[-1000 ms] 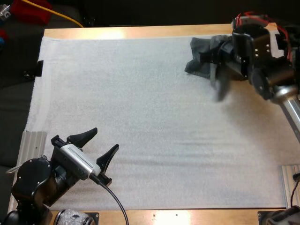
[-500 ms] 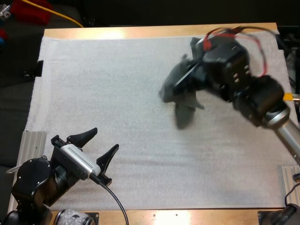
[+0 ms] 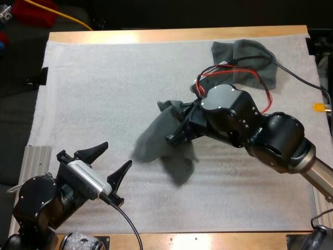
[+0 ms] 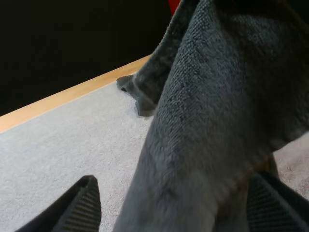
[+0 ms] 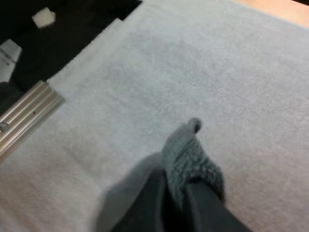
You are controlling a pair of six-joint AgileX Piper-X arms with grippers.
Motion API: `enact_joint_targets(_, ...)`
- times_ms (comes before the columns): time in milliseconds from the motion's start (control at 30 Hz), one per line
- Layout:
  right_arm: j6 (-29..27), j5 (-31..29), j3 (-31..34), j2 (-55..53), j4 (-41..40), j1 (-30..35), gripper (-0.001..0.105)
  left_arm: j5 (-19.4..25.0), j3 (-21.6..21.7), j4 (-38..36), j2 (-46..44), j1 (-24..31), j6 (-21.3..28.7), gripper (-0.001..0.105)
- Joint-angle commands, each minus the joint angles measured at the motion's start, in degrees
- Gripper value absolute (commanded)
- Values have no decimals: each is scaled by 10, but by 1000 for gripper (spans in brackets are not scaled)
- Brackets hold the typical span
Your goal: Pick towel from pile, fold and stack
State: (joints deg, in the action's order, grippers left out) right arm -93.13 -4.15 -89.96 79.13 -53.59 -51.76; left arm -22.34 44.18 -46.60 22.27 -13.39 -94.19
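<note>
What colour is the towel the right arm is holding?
Dark grey-green towel, clearest in the left wrist view.

First towel [image 3: 156, 141] over mat [image 3: 93, 88] centre; second towel [image 3: 244, 52] seemingly behind, far right.

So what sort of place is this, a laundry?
Probably a robotics lab bench rather than a laundry: a wooden table with a white mat, where a robot's right end effector grips a towel, with a pile at the far corner.
</note>
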Motion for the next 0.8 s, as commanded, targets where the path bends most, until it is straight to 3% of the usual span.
enact_joint_targets(0,-5,0,-5,12,-12,13,1,-4,3,7,1,-3,-2,61)
enact_joint_targets(233,-2,45,-5,89,41,79,1,-4,3,7,1,-3,-2,61)
enact_joint_targets(367,52,97,-5,113,113,103,1,-4,3,7,1,-3,-2,61)
enact_joint_targets(533,95,114,-5,116,170,107,1,-4,3,7,1,-3,-2,61)
enact_joint_targets(633,109,135,-5,118,133,108,1,-4,3,7,1,-3,-2,61)
enact_joint_targets(767,83,115,-5,140,49,113,1,-4,3,7,1,-3,-2,61)
